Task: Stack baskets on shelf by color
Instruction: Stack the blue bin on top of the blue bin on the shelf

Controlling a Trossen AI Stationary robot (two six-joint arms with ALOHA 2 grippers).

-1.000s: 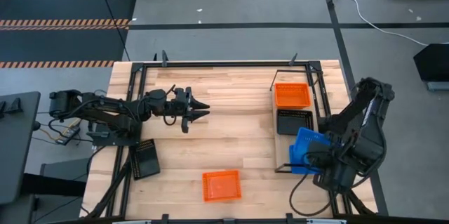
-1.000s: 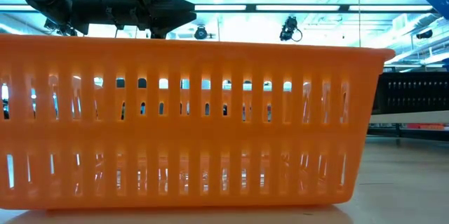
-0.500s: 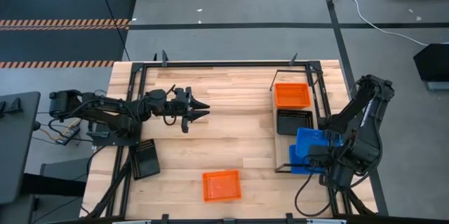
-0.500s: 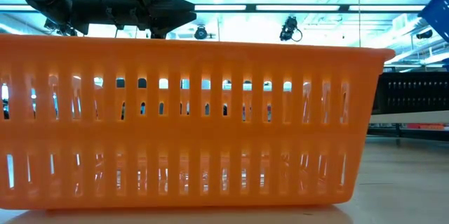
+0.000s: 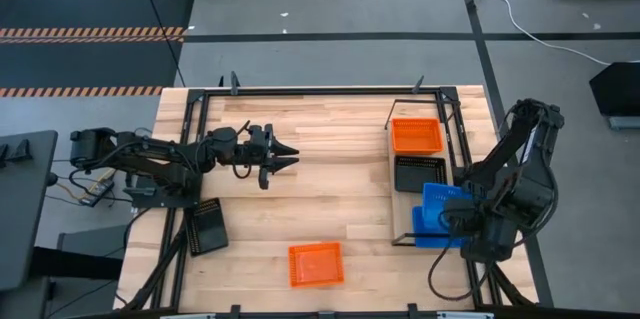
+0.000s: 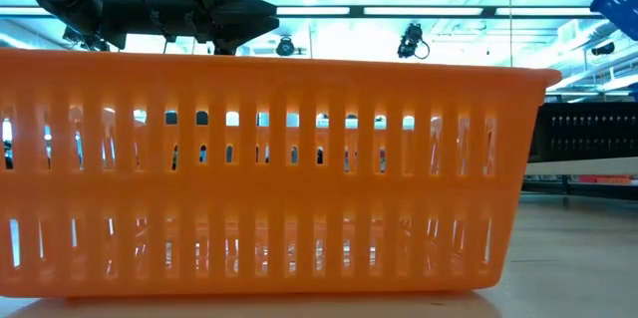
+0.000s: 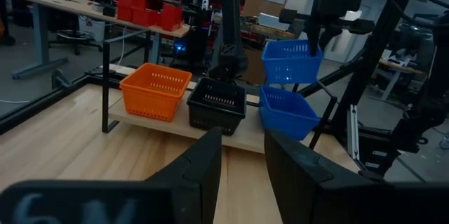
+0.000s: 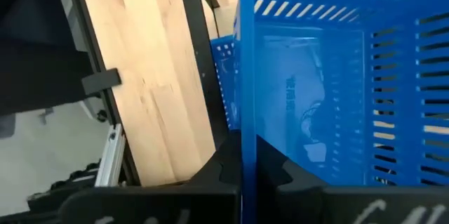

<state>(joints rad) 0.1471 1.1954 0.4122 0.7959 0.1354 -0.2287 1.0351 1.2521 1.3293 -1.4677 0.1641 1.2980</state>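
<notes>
A light wooden shelf [image 7: 175, 123] stands along the table's right side. On it sit an orange basket [image 5: 416, 135], a black basket [image 5: 420, 172] and a blue basket [image 7: 286, 113] at its near end. My right gripper [image 8: 240, 159] is shut on a second blue basket [image 5: 446, 199], which hangs just above the blue one on the shelf. Another orange basket [image 5: 316, 264] rests flat near the table's near edge, and another black basket [image 5: 208, 225] lies at the left. My left gripper [image 5: 287, 159] hovers open over the table's left half. My right gripper pinches a side wall of the blue basket at its rim [image 8: 240, 129], one finger inside the basket and one outside. In the left wrist view the fingers come from above, pointing down. The basket [image 7: 291, 60] hangs lifted clear and about level, over the blue basket on the shelf.
A black metal frame [image 5: 300, 90] runs around the tabletop. The shelf's thin wire posts [image 7: 104, 76] rise at its ends. The near orange basket [image 6: 259, 178] fills the low view. Bare wood [image 5: 330, 189] lies between the left arm and the shelf.
My right gripper has shifted a little above the shelf's near end, still shut on the blue basket. The basket, askew a second ago, now sits squarer to the shelf. In the low view its corner dipped and then rose again. The left arm has kept still.
</notes>
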